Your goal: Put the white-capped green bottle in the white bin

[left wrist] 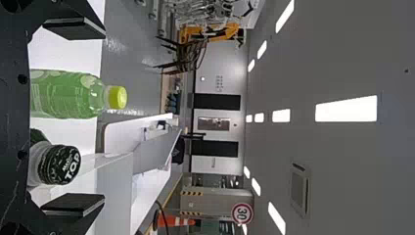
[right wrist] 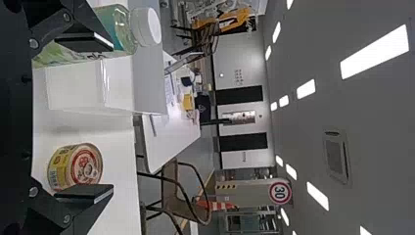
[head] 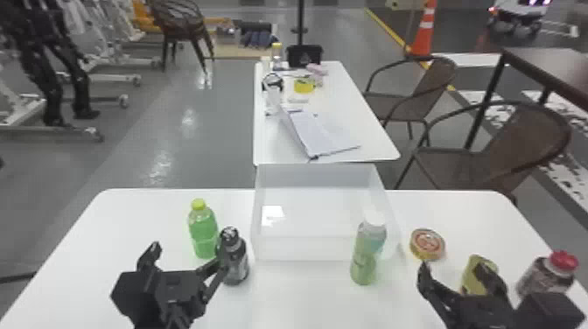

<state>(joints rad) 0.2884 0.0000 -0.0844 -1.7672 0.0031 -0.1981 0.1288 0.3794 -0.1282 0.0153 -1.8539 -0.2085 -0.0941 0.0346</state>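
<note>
Left pincer [head: 189, 258], right pincer [head: 453, 267] spread; white-capped bottle [head: 366, 253] whole at head view's 5 o'clock, part-hidden in right wrist view.

"It looked like a robotics lab," the first observer said. "Black robot legs [head: 46, 87] stood among white wheeled frames [head: 103, 78]."

"What about the room itself?" asked the second.

"It had a glossy grey floor [head: 227, 131] with a yellow line [head: 387, 27], and an orange cone [head: 422, 35] stood near that. Lights [left wrist: 346, 108] ran along a grey ceiling [left wrist: 318, 54]."

The second agreed. "And a round, red-rimmed road sign [left wrist: 242, 213] showed by the pillar [left wrist: 215, 201] with yellow-and-black bands. It was hardly a home."
</note>
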